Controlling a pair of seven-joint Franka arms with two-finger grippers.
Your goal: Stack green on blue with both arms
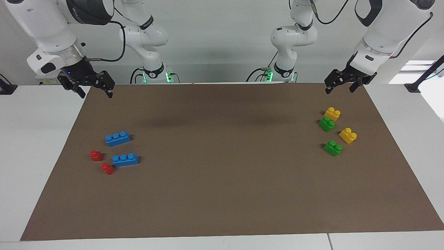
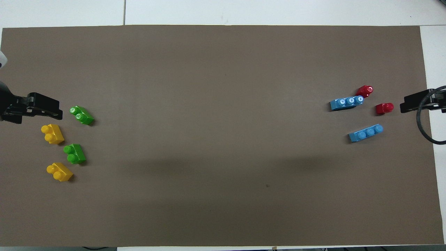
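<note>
Robotics lab bench. Two white robot arms mounted at a white table; brown mat under both grippers, toy bricks laid out in sorted clusters, cabling, bare white wall.

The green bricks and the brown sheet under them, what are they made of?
The green bricks look like glossy moulded plastic: bright highlights glint on their round studs. The brown sheet looks matte, probably paper or thin card, flat with no shine.

Green bricks, blue bricks, yellow bricks and red bricks look like glossy smooth plastic; the brown mat looks matt, paper-like; arm shells glossy white
</note>
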